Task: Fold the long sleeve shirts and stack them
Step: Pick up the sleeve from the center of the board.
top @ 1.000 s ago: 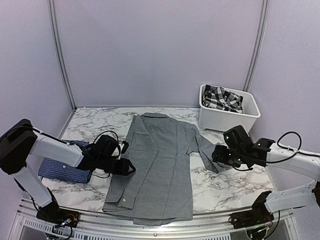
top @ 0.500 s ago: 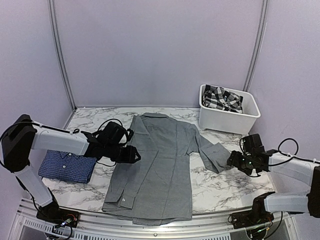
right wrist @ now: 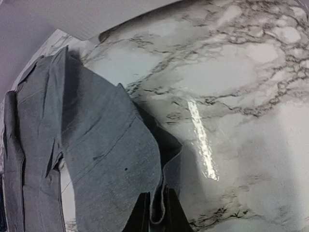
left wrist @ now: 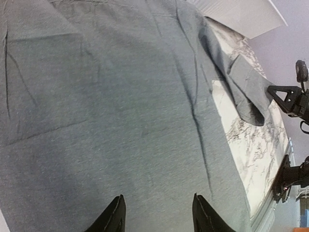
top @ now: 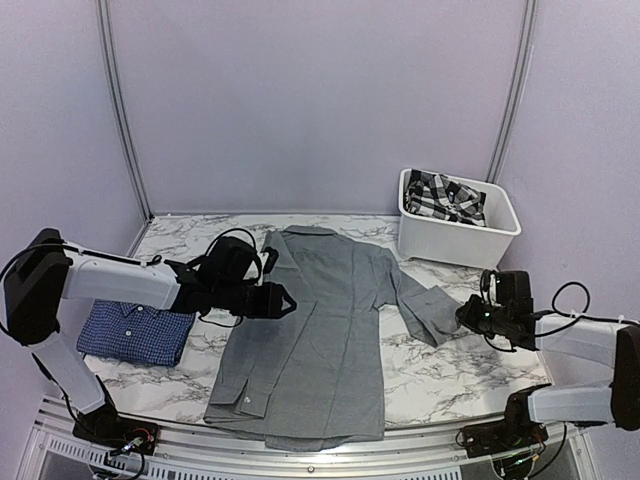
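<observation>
Top view: your grey shirt [top: 310, 330] lies spread flat on the middle of the marble table [top: 450, 375], collar away from the arm bases. The blue checked shirt [top: 135, 333] sits folded on the table's left side, apart from the grey one. A white bin [top: 458, 240] at the right rear holds a plaid cloth [top: 445, 195]. Only this view shows both shirts and the bin's contents. Your left gripper [top: 285, 300] is over the grey shirt's left edge. Your right gripper [top: 462, 318] meets the end of the shirt's right sleeve, which angles out towards it.

Left wrist view: grey cloth fills nearly the whole picture, which the top view cannot show this close. The left gripper's two fingers [left wrist: 115, 217] stand spread apart at the bottom edge, over the shirt body. They do not touch the cloth. The sleeve end and the right gripper show at the far right.

Right wrist view: here alone you see the grip. The right gripper's fingers [right wrist: 175, 212] are drawn close together, pinching the folded edge of the grey sleeve's cuff between them. The sleeve rests on the marble, with the bin's wall across the top.
</observation>
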